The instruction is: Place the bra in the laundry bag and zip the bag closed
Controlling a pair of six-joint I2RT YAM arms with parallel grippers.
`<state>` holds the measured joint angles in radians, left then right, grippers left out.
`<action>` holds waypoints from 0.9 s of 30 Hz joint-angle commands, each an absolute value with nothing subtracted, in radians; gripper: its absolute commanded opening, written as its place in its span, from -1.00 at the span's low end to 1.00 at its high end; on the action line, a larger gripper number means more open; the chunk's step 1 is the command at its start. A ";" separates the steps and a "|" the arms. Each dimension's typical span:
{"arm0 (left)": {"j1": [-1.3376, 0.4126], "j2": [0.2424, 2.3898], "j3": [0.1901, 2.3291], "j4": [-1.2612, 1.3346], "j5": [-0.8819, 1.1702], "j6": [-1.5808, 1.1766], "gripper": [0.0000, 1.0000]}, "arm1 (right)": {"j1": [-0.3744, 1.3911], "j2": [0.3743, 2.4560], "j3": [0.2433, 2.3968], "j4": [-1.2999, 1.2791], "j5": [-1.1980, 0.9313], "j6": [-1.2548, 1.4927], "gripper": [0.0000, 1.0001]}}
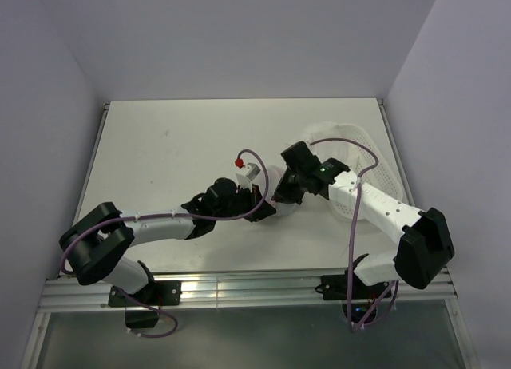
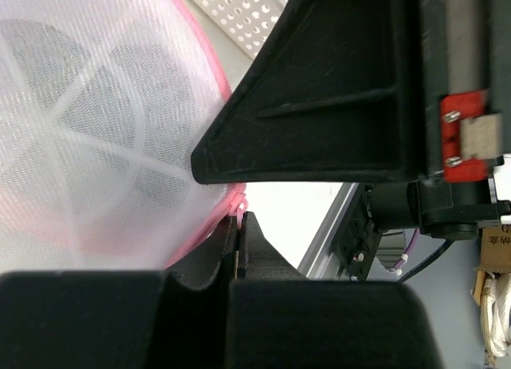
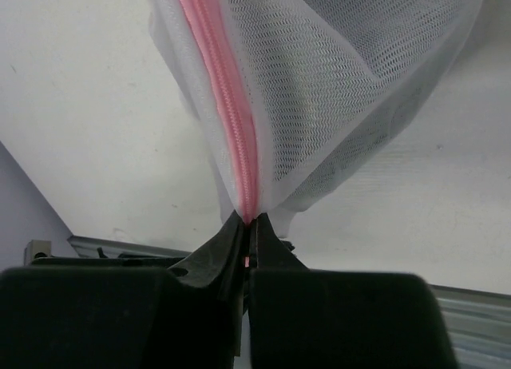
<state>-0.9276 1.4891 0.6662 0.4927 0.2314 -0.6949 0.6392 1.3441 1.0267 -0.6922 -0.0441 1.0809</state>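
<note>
Right claw (image 3: 247, 225) is pinched narrow on the pink zipper trim (image 3: 219, 81) of the laundry bag (image 3: 343, 81). The seam runs straight up from between its fingertips, and the white mesh hangs in loose folds to the right of it. The left claw (image 2: 238, 225) is closed just as tight, nipping the pink rim where it curves down round the bag's edge. The bra (image 2: 152, 89) shows only as dim grey patches behind the mesh, inside the bag.

From above, both claws meet a little right of the middle of the table (image 1: 160, 145), with the bag bunched between them. The right arm's black wrist (image 2: 343, 89) looms just over the left fingers, so little room is left there. The perforated white basket (image 1: 375, 165) sits close to the table's right edge, and the right arm lies across its near side. White surface spreads wide toward the left and far edges, where the walls (image 1: 239, 41) rise. A metal rail (image 1: 239, 285) runs along the near edge.
</note>
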 commanded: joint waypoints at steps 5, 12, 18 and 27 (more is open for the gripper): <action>-0.905 1.421 0.585 0.520 0.235 -0.712 -1.00 | 0.598 1.381 1.190 -0.745 -0.002 0.991 -1.00; -0.796 1.396 0.508 0.514 0.244 -0.761 -1.00 | 0.545 1.416 1.321 -0.827 -0.002 0.893 -1.00; -0.715 1.345 0.451 0.485 0.239 -0.778 -1.00 | 0.489 1.445 1.373 -0.847 -0.026 0.818 -1.00; -0.725 1.123 0.432 0.371 0.221 -0.770 -1.00 | 0.479 1.644 1.583 -0.862 -0.113 0.693 -1.00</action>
<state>-0.7021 1.2106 0.4259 0.4522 0.2268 -0.7799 0.4999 1.6032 1.4761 -0.8795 -0.1238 0.7650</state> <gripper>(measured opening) 0.023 0.023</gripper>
